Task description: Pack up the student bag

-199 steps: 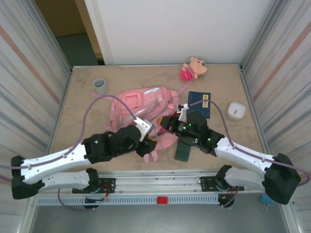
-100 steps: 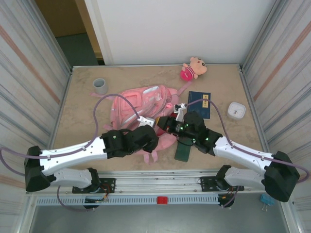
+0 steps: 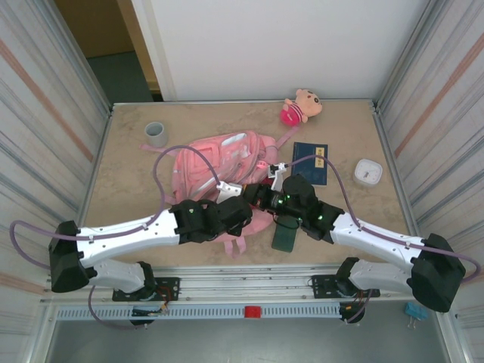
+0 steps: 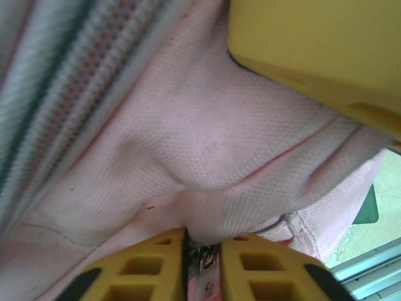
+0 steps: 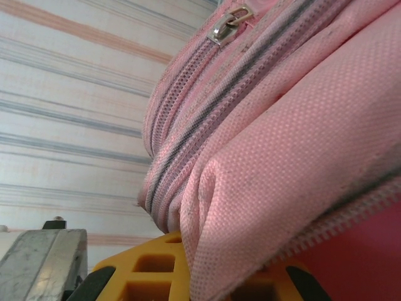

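the student bag (image 3: 219,155) lies mid-table, a little toward the near edge, with both arms on its near side. left gripper (image 4: 202,241) has its fingers pressed nearly together, nipping the pink fabric. right gripper (image 3: 259,195) is clamped on a fold of the bag too. plush doll (image 3: 301,107) sits by the far edge.

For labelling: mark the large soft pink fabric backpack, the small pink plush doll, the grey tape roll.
pink backpack (image 3: 218,151): top external view, front panel.
plush doll (image 3: 298,109): top external view, middle.
grey tape roll (image 3: 156,141): top external view, near wall.
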`<move>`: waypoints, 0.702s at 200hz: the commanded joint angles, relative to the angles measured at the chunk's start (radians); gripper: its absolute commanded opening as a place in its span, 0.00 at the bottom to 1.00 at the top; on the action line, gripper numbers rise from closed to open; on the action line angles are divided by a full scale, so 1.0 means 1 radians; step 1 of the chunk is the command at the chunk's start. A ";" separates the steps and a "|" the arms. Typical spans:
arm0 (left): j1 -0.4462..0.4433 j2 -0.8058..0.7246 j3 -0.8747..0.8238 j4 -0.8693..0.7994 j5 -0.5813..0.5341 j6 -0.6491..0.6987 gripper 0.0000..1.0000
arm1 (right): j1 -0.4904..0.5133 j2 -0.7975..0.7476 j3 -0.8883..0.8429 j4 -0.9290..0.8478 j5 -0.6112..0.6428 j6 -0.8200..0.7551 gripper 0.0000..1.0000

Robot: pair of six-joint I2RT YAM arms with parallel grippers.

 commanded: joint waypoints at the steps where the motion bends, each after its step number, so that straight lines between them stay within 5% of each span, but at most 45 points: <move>1: -0.001 -0.001 0.019 -0.035 -0.027 0.019 0.07 | 0.008 -0.056 0.054 0.049 0.023 -0.027 0.02; 16: 0.007 -0.025 0.002 -0.010 0.003 0.042 0.00 | -0.003 -0.062 0.054 0.024 0.020 -0.040 0.02; 140: 0.179 -0.265 -0.184 0.070 0.366 0.353 0.00 | -0.259 -0.143 0.053 -0.108 -0.190 -0.088 0.03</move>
